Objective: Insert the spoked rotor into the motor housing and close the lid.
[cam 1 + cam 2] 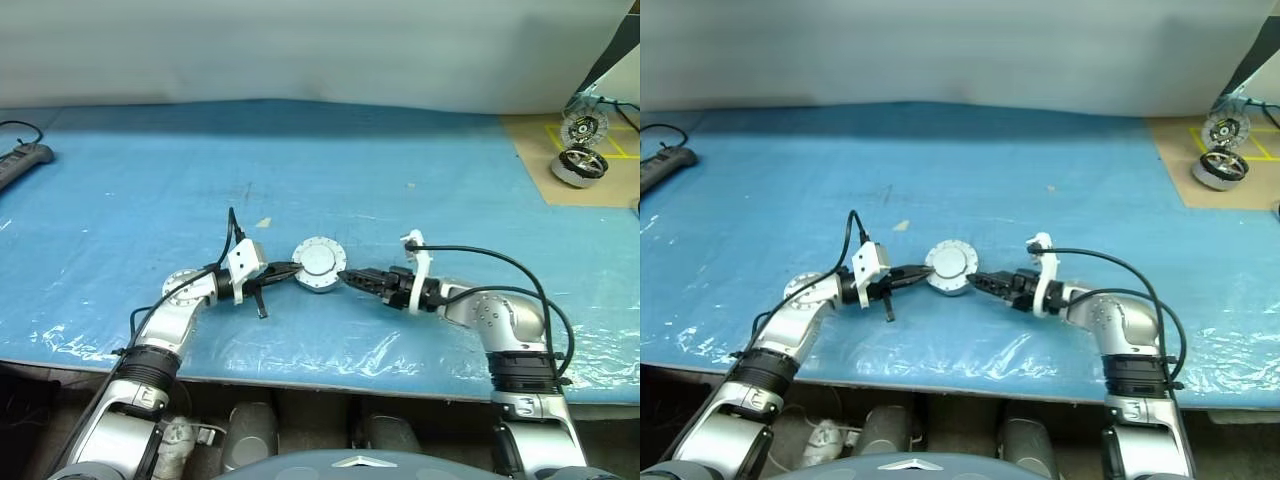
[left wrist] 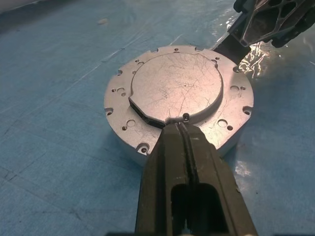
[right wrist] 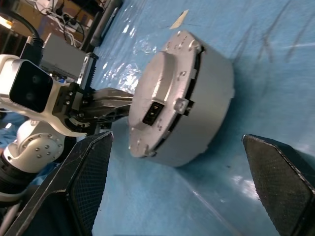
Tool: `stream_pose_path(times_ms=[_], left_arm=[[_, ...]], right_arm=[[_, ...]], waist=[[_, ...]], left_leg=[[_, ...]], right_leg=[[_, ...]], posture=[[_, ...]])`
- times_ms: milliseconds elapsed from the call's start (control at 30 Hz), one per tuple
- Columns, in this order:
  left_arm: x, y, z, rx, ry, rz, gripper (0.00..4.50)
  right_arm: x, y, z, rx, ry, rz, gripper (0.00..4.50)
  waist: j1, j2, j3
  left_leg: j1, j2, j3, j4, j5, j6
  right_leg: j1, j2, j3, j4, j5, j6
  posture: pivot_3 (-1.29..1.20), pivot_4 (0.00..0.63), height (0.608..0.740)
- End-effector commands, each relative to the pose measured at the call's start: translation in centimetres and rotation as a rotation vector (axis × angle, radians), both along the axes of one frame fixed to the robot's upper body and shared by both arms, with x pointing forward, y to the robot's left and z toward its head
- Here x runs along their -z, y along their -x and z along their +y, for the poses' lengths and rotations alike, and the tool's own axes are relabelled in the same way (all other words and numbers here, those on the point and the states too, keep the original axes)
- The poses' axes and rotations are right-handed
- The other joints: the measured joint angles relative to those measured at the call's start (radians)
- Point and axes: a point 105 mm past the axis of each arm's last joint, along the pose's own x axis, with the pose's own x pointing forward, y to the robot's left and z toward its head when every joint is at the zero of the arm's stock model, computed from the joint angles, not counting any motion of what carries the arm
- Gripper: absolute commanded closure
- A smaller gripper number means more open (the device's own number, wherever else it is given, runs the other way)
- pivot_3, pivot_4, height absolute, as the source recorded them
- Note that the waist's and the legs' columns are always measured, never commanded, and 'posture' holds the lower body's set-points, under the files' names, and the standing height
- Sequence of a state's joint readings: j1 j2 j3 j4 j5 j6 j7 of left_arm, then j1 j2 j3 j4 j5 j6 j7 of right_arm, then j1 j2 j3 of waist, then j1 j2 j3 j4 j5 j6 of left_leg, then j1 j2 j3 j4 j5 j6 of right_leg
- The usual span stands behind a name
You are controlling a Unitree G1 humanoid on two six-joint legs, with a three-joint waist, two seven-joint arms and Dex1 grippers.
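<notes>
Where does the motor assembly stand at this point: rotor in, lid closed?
The lid already sits on the motor housing, so the rotor cannot be seen. In hand: the shut left gripper presses on the lid's edge; the right gripper is open beside the housing. Left: confirming the lid is seated, then withdrawing.

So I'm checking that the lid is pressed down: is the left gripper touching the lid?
Touching. In the left wrist view the shut left gripper rests its tip on the lid, at the edge of its raised centre, with no gap between them.
</notes>
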State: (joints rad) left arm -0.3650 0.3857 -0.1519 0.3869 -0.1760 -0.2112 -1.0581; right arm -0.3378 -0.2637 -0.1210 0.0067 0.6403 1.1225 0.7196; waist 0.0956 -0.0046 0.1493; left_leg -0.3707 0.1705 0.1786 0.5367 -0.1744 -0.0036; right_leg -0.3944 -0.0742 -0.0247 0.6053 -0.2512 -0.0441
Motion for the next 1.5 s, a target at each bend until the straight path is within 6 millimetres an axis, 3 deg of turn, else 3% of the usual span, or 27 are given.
stream_pose_path(times_ms=[33,200,300,500,600,867,1000,1133,1267,1467,1500], left_arm=[[1.7,0.4,0.3,0.002,-0.046,0.053,4.50],[1.9,0.4,0.4,0.000,-0.049,0.052,4.50],[2.0,0.4,0.5,0.001,-0.049,0.052,4.50],[2.3,0.3,1.0,-0.009,-0.053,0.058,4.50],[2.7,0.3,1.1,-0.012,-0.056,0.062,4.50],[3.0,0.1,1.4,-0.023,-0.023,0.061,4.50],[-0.1,0.4,1.5,0.017,0.194,0.182,4.50],[-2.5,0.3,2.7,0.022,0.275,0.203,4.50],[-5.6,-1.4,4.6,-0.086,0.433,0.278,4.50],[-7.8,-3.4,5.2,-0.237,0.672,0.397,4.50],[-7.9,-3.8,5.5,-0.268,0.713,0.406,4.32]], right_arm=[[-0.4,-0.3,0.4,0.001,-0.022,-0.003,0.02],[-0.2,-1.3,0.7,0.045,-0.040,-0.001,0.02],[-0.2,-1.5,0.7,0.055,-0.055,-0.001,0.57],[-0.5,-1.2,1.1,0.038,-0.076,-0.017,2.67],[-0.4,-0.8,1.5,0.015,-0.073,-0.018,3.38],[-0.6,-0.9,2.1,0.012,-0.075,-0.019,3.40],[-0.5,-1.0,1.9,0.026,-0.085,0.009,3.40],[-0.4,-1.6,1.6,0.075,-0.147,0.094,3.40],[-2.7,-3.1,0.8,0.163,-0.388,0.146,3.40],[-6.2,-4.3,0.4,0.237,-0.593,0.129,3.40],[-6.8,-4.4,0.6,0.237,-0.612,0.120,3.40]], waist=[[0.001,0.000,0.000],[0.000,0.000,0.000],[0.000,0.000,0.000],[0.000,0.000,0.000],[0.002,0.000,0.000],[0.001,0.000,0.000],[-0.001,0.000,0.000],[-0.005,-0.001,0.001],[-0.004,-0.002,0.004],[-0.001,0.000,0.013],[-0.001,0.001,0.013]], left_leg=[[0.000,0.000,0.000,0.000,0.000,0.000],[0.000,0.000,0.000,-0.001,0.001,-0.001],[0.000,0.000,0.000,0.000,0.001,-0.001],[0.000,0.000,0.000,-0.001,0.001,-0.001],[0.000,0.000,0.000,-0.001,0.001,-0.001],[0.003,0.000,0.000,-0.001,0.000,-0.001],[0.002,0.000,0.000,-0.001,0.001,-0.001],[-0.006,0.001,0.001,-0.001,0.002,-0.003],[-0.010,0.001,0.001,-0.001,0.002,-0.004],[-0.014,0.001,0.000,0.000,0.002,-0.004],[-0.015,0.001,0.000,0.000,0.002,-0.004]], right_leg=[[0.000,0.000,0.000,0.000,0.000,0.000],[0.000,0.000,0.000,0.000,0.000,0.000],[0.000,0.000,0.000,0.000,0.000,0.000],[0.000,0.000,0.000,0.000,0.000,0.000],[0.000,0.000,0.000,0.000,0.000,0.000],[0.002,0.000,0.000,0.000,0.000,0.000],[0.001,0.000,0.000,0.000,0.000,0.000],[-0.009,0.001,0.000,0.001,0.000,-0.003],[-0.012,0.001,-0.003,0.002,0.000,-0.004],[-0.014,0.001,-0.004,0.002,0.000,-0.004],[-0.014,0.001,-0.004,0.002,0.000,-0.004]], posture=[[0.00,0.150,0.740],[0.00,0.150,0.740],[0.00,0.150,0.740],[0.00,0.150,0.740],[0.00,0.150,0.740],[0.00,0.150,0.740],[0.00,0.150,0.740],[0.00,0.150,0.740],[0.00,0.150,0.740],[0.00,0.150,0.740],[0.00,0.150,0.740]])
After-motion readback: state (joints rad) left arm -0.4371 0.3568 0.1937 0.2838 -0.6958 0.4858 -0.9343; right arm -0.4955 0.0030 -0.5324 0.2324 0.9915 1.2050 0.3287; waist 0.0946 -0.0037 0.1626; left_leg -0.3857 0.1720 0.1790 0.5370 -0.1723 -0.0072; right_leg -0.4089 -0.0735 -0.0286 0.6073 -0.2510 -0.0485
